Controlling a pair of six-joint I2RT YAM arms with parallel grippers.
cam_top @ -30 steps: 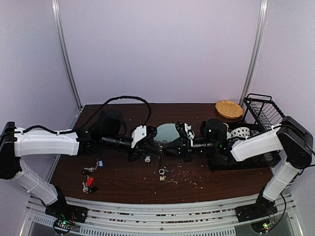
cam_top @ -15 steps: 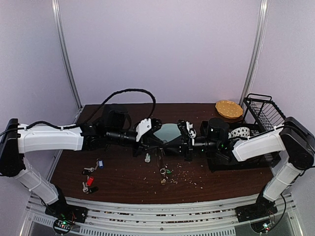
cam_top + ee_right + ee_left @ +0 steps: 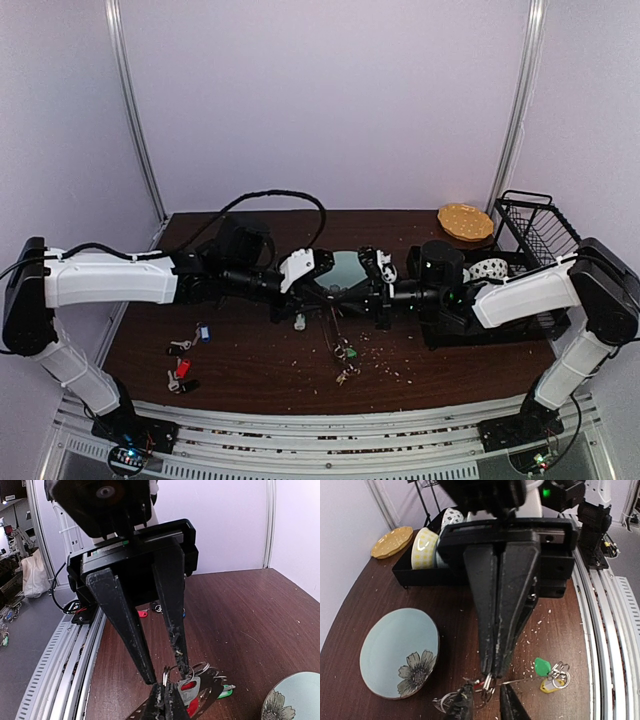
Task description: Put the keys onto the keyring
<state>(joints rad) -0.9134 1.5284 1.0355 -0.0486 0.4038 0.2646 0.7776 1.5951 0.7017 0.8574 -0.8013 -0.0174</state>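
My right tool point(image 3: 490, 672), pressed together, pinches the thin grey metal keyring point(image 3: 517, 680) at low centre. My left tool point(image 3: 165, 669) stands spread beside it. Silver keys with green and yellow tags point(image 3: 543, 667) hang lower right over the brown counter point(image 3: 560, 630). I judge the wire light, springy and slippery, so I'd grip beside the pinch.

Left arm point(image 3: 110, 283) and right arm point(image 3: 525, 292) stretch inward, left gripper point(image 3: 485, 702) parted, right gripper point(image 3: 490, 670) pinched closed.
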